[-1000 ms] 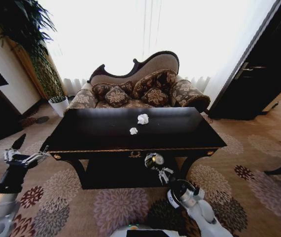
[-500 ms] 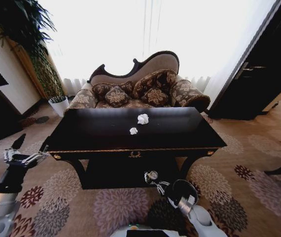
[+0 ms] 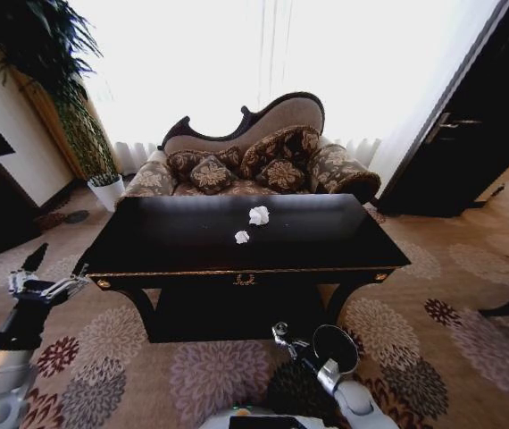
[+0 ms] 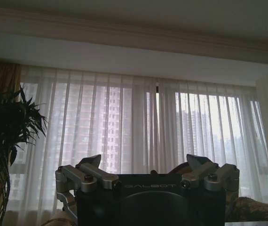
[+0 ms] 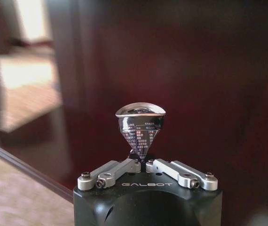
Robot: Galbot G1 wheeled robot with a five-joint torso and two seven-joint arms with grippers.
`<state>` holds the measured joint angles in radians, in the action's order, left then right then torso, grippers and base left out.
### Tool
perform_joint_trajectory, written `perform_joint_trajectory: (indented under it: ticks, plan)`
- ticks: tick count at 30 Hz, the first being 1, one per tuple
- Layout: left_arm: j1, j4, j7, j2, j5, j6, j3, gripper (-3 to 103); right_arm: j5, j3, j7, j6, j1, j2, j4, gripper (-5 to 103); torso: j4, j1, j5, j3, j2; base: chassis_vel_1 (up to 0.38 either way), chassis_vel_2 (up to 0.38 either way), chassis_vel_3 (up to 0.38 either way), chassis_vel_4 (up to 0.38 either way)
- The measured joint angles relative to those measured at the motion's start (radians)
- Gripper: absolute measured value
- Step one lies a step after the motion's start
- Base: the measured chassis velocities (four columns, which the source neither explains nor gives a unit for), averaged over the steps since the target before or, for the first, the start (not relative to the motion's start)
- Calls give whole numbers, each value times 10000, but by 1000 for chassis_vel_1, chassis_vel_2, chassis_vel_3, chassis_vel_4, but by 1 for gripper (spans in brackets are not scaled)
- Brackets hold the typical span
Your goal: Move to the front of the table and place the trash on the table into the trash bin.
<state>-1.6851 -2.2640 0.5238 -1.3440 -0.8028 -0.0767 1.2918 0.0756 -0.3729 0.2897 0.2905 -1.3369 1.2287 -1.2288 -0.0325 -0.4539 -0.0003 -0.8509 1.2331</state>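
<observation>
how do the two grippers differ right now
The left gripper is open and empty, raised beside the table's left corner. The right gripper is shut on a crushed can, low over the carpet near the trash bin. Both are the same make.

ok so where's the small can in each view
head view: small can low centre, held by the right end effector, just left of the bin, in front of the table
right wrist view: dead centre, pinched at its lower tip
left wrist view: faces the curtains past the left end effector
shared landmark: the plant, top left in the head view
</observation>
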Motion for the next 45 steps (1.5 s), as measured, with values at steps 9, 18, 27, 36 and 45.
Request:
perform_joint_trajectory:
  ticks: [9,18,27,36,45]
  plan:
    - [-28,1,15,-19,54,-12,8,100,-153,47,-1681,-863,607,-169,935,0,0,0,2,0,0,0,0,0,0]
    - [-25,51,25,-20,102,-22,-20,100,-398,-132,-2375,-1468,1136,-395,2197,0,-1,0,2,0,1,0,0,0,0]
    - [-36,87,35,56,110,-36,-23,100,-267,-286,-2750,-1952,1728,-517,3520,0,0,0,1,0,0,0,0,0,0]
    - [-25,117,39,167,63,-41,18,100,-233,-384,-2821,-2128,1790,-596,4007,0,0,0,1,0,1,0,0,0,0]
    - [-6,163,50,188,40,-48,26,100,-176,-384,-2672,-2336,1693,-540,3761,-1,0,0,0,0,0,0,0,0,0]
